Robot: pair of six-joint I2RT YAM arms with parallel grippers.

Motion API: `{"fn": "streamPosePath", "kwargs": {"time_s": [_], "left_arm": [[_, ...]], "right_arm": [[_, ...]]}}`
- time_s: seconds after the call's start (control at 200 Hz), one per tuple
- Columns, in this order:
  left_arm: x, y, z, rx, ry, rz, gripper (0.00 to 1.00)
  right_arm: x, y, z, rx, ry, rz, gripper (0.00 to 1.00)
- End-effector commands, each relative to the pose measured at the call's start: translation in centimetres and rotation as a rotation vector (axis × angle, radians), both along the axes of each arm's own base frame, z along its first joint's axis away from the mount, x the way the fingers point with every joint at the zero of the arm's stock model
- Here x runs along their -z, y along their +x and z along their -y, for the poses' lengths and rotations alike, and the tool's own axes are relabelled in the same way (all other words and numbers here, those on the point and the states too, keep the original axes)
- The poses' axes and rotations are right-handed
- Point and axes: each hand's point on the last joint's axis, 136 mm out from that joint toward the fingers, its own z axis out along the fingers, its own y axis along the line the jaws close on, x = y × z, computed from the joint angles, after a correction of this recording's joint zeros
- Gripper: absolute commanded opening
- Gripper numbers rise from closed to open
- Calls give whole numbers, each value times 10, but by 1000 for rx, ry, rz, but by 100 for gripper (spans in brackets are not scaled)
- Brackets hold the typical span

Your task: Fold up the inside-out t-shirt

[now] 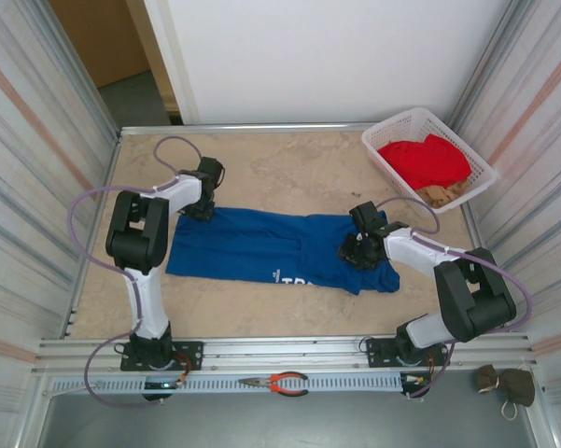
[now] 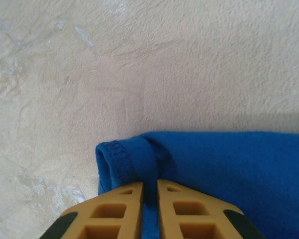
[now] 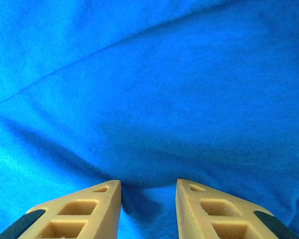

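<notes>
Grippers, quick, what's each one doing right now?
Left gripper: shut on the hemmed edge of the t-shirt.
Right gripper: part open over a bunch of the t-shirt.

Bright even light; soft shadows; sharp focus.

2 black-and-white arms (image 1: 145, 233), lilac cables (image 1: 72, 219), tan fingers (image 2: 114, 209)

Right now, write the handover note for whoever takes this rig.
Left pincer: shut on the t-shirt at its far-left hemmed corner.
Right pincer: fingers apart, down on the rumpled right end; grip unclear.
Shirt: spread lengthwise across the table, white lettering at the near edge.
Done: left corner gripped.
Left: confirm the right grip, then probably lift both ends and fold; no neat fold shows yet.
</notes>
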Motion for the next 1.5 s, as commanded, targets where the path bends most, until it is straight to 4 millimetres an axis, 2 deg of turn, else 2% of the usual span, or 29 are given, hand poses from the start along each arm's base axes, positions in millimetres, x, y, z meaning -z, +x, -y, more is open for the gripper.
{"fn": "streamPosePath", "kwargs": {"time_s": [0.0,0.185,0.376,0.596,0.731,0.822,0.862,0.917,0.972,1.117,1.222,1.493], "left_arm": [[-4,6,-7,-9,12,3,0],[-23,8,-16,-107,-125,51,0],[-43,10,-18,-259,-468,91,0],[-52,19,-20,-443,-934,141,0],[-43,20,-30,-553,-1041,137,0],[-30,16,-35,-608,-1032,108,0],[-26,13,-37,-630,-1021,94,12],[-21,11,-41,-653,-987,85,36],[-23,10,-46,-655,-953,95,43],[-42,11,-54,-587,-843,143,49],[-52,14,-51,-491,-716,144,51],[-46,22,-42,-288,-361,66,51]], "right_arm": [[10,-10,16,51,-50,-50,33],[18,-13,25,103,-50,-99,32],[33,-17,31,175,-25,-173,30],[43,-20,33,213,-25,-211,26],[45,-21,35,230,-26,-219,26],[45,-21,36,235,-27,-218,26],[44,-22,36,239,-29,-217,26],[43,-22,37,242,-30,-212,26],[42,-22,37,242,-30,-208,26],[37,-20,37,236,-27,-194,27],[36,-19,37,237,-29,-188,27],[35,-20,40,240,-42,-184,27]]}}
